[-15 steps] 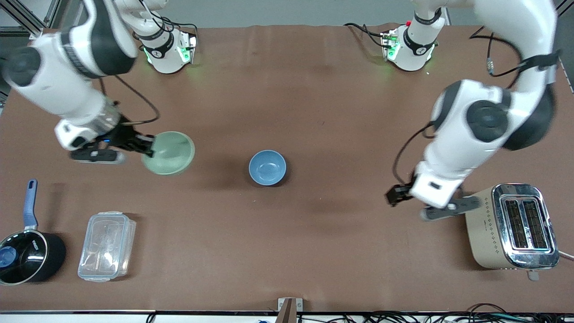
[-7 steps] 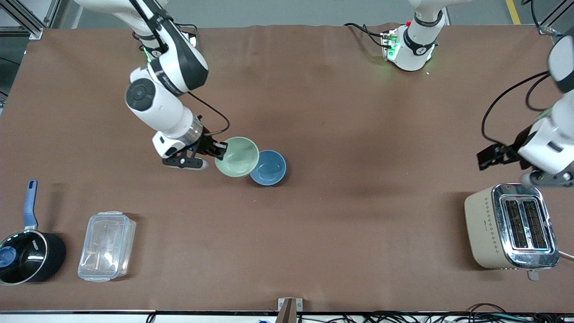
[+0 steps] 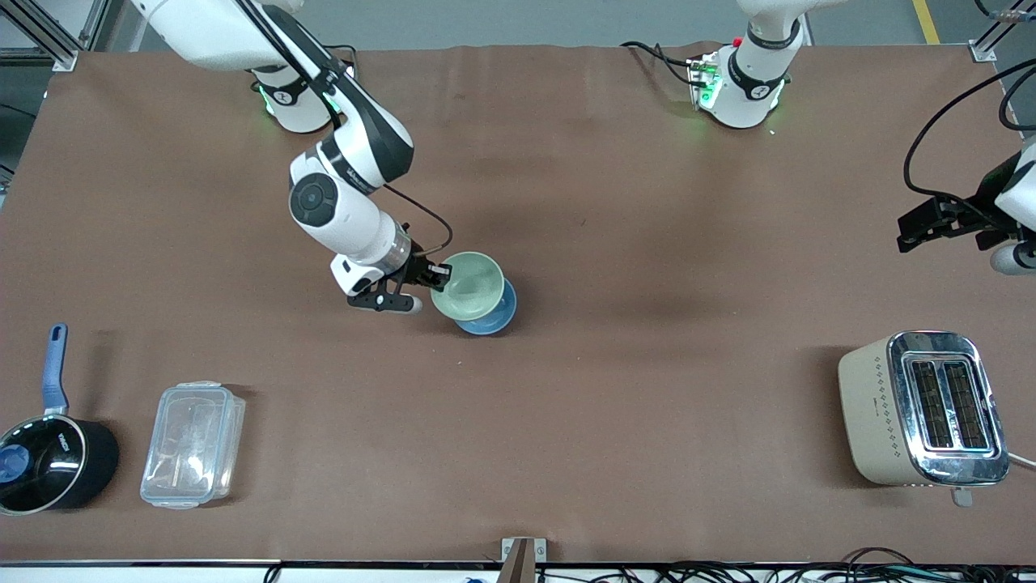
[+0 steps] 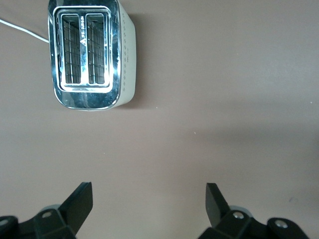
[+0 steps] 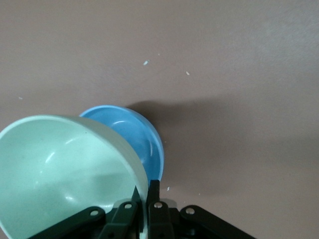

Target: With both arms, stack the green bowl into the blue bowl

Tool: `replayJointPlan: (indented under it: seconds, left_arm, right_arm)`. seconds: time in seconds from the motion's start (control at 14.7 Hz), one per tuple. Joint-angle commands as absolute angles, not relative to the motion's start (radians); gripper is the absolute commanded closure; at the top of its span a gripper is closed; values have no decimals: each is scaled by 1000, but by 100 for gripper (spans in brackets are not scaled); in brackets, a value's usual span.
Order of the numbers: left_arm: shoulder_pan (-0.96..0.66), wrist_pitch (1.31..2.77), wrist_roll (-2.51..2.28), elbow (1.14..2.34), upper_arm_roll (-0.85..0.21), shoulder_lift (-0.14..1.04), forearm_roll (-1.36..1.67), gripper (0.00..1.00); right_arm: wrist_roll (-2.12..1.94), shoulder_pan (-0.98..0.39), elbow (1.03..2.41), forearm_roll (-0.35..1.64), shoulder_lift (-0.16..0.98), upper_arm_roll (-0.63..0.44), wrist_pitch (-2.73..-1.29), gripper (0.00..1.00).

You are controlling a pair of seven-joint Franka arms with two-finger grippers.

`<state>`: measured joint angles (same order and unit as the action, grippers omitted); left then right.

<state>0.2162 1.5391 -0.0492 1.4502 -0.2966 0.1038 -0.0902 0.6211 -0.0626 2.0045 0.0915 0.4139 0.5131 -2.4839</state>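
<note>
My right gripper [image 3: 438, 275] is clamped on the rim of the green bowl [image 3: 469, 285], one finger inside and one outside, holding it tilted in the air over the blue bowl [image 3: 490, 320]. The blue bowl sits mid-table and shows only as a crescent under the green one.

Risk, in my judgement: the green bowl is off-centre toward the right arm's end. Released here, its edge could catch the blue rim, tip, or push the blue bowl along the table [image 3: 615, 389].

My left gripper [image 4: 149, 199] waits wide open and empty, high over the table near the toaster [image 3: 923, 409].

Bare table surrounds the bowls; the saucepan [image 3: 48, 461] and plastic container [image 3: 193, 444] lie well apart.
</note>
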Motion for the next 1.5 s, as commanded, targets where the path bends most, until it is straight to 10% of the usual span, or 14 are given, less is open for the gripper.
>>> replayJointPlan:
  seconds: [0.0, 0.27, 1.09, 1.43]
  left_arm:
    - [154, 1539, 20, 1566, -214, 2, -58, 0]
    - [23, 1536, 18, 1598, -75, -44, -29, 0]
    - [31, 1577, 14, 1591, -84, -15, -32, 0]
    - [28, 1577, 12, 1588, -86, -20, -32, 0]
  right_arm:
    - [649, -63, 1993, 51, 466, 523, -2520, 99]
    - [649, -80, 1994, 37, 514, 523, -2569, 98]
    - [649, -84, 1990, 34, 551, 522, -2609, 90]
    - [690, -84, 1976, 35, 548, 523, -2606, 54]
